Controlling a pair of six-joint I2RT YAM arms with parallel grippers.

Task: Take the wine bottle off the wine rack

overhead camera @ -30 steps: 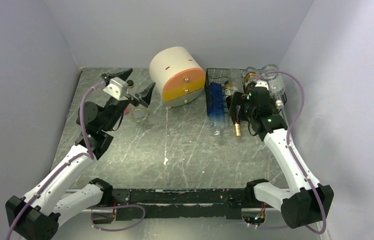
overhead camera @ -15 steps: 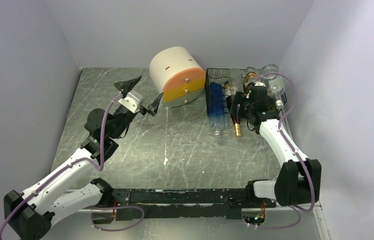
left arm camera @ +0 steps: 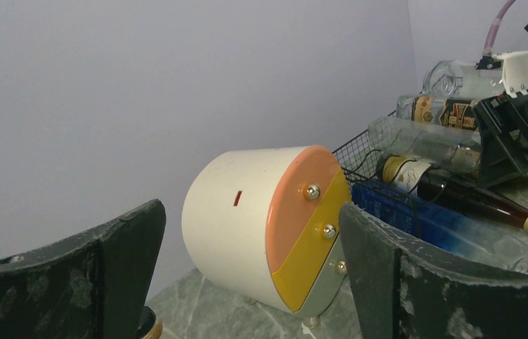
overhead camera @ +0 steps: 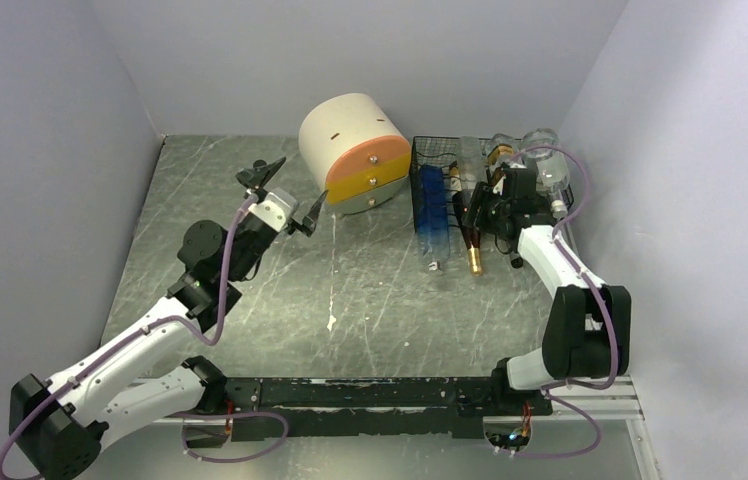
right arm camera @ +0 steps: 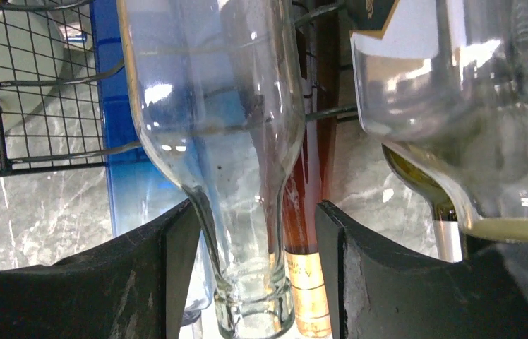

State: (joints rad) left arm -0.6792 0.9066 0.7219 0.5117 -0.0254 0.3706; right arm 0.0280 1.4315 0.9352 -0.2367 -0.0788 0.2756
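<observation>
Surface: grey marbled tabletop (overhead camera: 350, 300), closed in by pale lilac walls (overhead camera: 50, 150); both arm bases sit at its near edge.
Left claw: left gripper (overhead camera: 290, 190) hangs above the table's left-centre. Its jaws are spread wide with nothing between them, and it faces the drawer unit.
Right claw: right gripper (right arm camera: 258, 272) is at the rack's front, jaws about half apart on either side of the bottle neck. A gap shows on the right side, so there is no firm grip.
Task item: clear glass wine bottle (right arm camera: 219, 106) lies on the rack with its neck pointing toward the near side.
Neighbours: a blue bottle (overhead camera: 432, 210) lies to its left and a dark amber bottle with gold foil top (overhead camera: 473, 255) beneath. A labelled clear bottle (right arm camera: 459, 106) lies to its right.
Rack: black wire-mesh wine rack (overhead camera: 418, 175) stands at the far right of the table.
Far item: cream drum-shaped drawer unit with orange and yellow fronts (overhead camera: 350, 135) stands just left of the rack.
</observation>
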